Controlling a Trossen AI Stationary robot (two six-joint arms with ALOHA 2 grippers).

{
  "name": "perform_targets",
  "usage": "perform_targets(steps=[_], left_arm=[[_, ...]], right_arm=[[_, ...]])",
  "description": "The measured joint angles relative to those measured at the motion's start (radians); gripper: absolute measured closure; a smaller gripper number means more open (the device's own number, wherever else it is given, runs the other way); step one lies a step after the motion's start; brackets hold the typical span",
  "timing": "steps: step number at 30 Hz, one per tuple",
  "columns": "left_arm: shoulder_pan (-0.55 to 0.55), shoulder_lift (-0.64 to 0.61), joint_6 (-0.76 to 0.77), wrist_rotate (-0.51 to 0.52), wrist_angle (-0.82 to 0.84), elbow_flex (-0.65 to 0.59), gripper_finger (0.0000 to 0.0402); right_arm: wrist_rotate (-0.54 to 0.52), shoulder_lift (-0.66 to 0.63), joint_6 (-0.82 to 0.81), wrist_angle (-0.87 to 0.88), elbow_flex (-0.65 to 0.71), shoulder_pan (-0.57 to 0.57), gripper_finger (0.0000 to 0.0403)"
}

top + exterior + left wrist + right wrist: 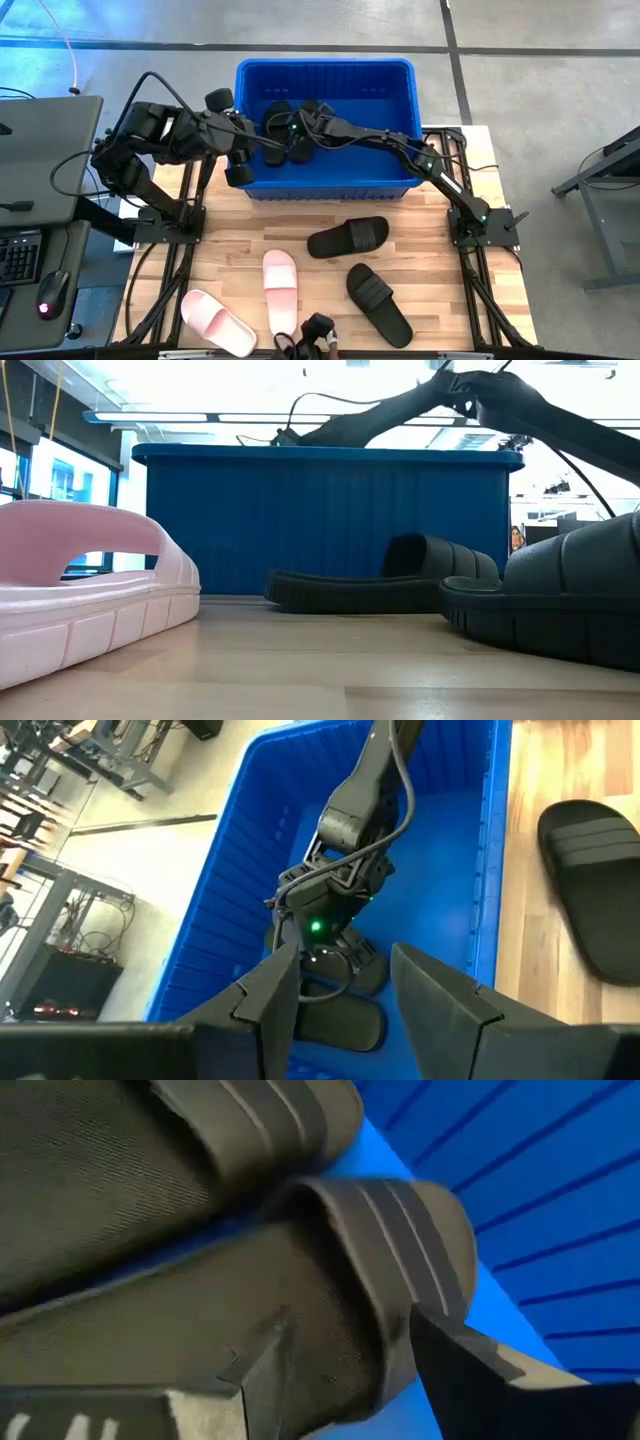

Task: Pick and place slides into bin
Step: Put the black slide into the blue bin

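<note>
The blue bin (325,75) stands at the table's far edge and also shows in the low view (330,520). Two black slides (285,135) are inside it at its left end. My right gripper (350,1330) reaches down into the bin and is part open over one black slide (200,1310); the other black slide (150,1160) lies beside it. My left gripper (343,960) hovers open and empty over the bin's left near part. Two more black slides (348,236) (378,303) and two pink slides (280,288) (217,322) lie soles down on the table. My right gripper holds nothing; its two fingers stand apart above the black slide. The fingers come from above, slanting down into the bin. The slide lies low in the bin against the other black slide; whether it rests on the floor I cannot tell.
The bin's right half (380,110) shows bare blue floor. In the low view a pink slide (90,590) and a black slide (560,600) stand close to the camera. A keyboard and mouse (50,290) sit left of the table.
</note>
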State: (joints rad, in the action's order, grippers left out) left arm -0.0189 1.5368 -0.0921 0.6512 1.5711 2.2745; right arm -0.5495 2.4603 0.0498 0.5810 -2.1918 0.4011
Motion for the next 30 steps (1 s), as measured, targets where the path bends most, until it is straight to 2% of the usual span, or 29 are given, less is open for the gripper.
perform_targets(steps=[12, 18, 24, 30], left_arm=[[0.000, 0.000, -0.037, -0.107, 0.000, 0.000, 0.0252], [0.000, 0.000, -0.043, -0.215, 0.000, 0.000, 0.0252], [0.000, 0.006, -0.043, -0.226, 0.000, 0.000, 0.0252], [0.013, 0.036, -0.031, -0.245, -0.003, -0.001, 0.0252]], right_arm=[[-0.055, -0.229, 0.027, 0.058, 0.000, -0.075, 0.0216], [-0.040, -0.361, -0.092, 0.202, 0.000, -0.090, 0.0222], [0.022, -0.468, -0.183, 0.349, 0.000, -0.120, 0.0222], [0.009, -0.556, -0.184, 0.459, 0.000, -0.191, 0.0222]])
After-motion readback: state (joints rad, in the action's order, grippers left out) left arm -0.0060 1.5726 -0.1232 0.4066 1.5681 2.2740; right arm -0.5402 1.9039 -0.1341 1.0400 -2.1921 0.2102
